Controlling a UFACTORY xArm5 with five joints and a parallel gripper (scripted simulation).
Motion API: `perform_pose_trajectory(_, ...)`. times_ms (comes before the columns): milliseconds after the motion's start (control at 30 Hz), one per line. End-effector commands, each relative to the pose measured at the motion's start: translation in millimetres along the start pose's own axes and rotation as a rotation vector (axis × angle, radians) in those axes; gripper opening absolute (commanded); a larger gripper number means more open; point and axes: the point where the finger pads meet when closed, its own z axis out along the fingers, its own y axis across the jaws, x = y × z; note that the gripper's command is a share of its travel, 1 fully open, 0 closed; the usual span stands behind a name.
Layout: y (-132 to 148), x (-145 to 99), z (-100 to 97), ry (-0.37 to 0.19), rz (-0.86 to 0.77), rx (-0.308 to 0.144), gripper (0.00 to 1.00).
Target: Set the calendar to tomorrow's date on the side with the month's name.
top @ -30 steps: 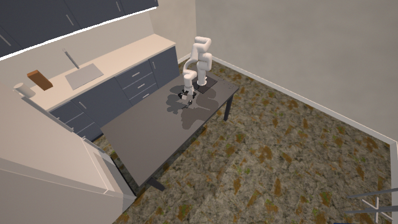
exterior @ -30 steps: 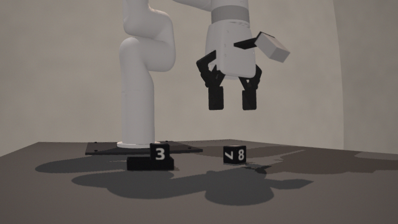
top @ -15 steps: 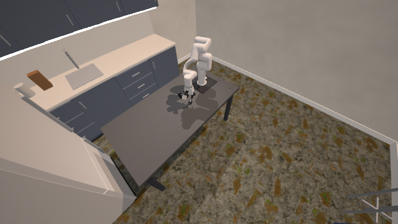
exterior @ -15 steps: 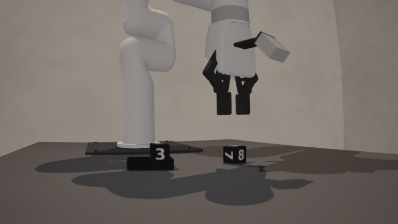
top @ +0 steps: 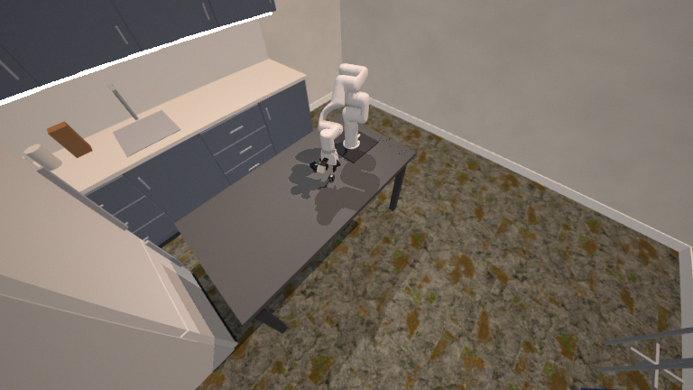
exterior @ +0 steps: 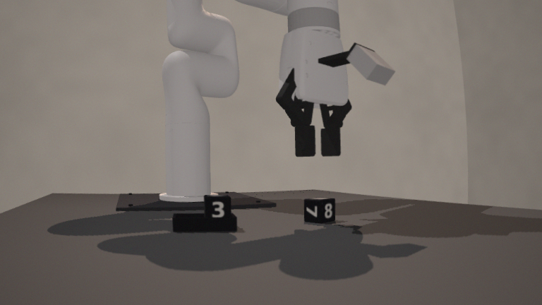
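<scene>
In the exterior view a low black tray [exterior: 204, 222] lies on the dark table in front of the arm's base. One black cube showing a white 3 [exterior: 217, 207] stands in the tray's right half; the left half looks empty. A second black cube [exterior: 318, 210] stands on the table to the right of the tray, apart from it, showing an 8 and a 7 that lies on its side. My gripper [exterior: 317, 154] hangs well above this loose cube, fingers pointing down, partly open with a narrow gap and nothing between them. In the top view the gripper [top: 322, 167] and loose cube [top: 331, 178] are tiny.
The arm's base stands on a black mounting plate [exterior: 195, 201] just behind the tray. The table [top: 286, 212] runs long towards the near end. A kitchen counter [top: 168, 120] with drawers lies beyond its left edge.
</scene>
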Motion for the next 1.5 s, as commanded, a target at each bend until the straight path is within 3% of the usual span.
perform_pose_trajectory(0,0,1,-1.1,0.003,0.0,0.0,0.49)
perform_pose_trajectory(633,0,1,3.4,0.003,0.0,0.0,0.49)
perform_pose_trajectory(1467,0,1,35.4,0.003,0.0,0.0,0.49)
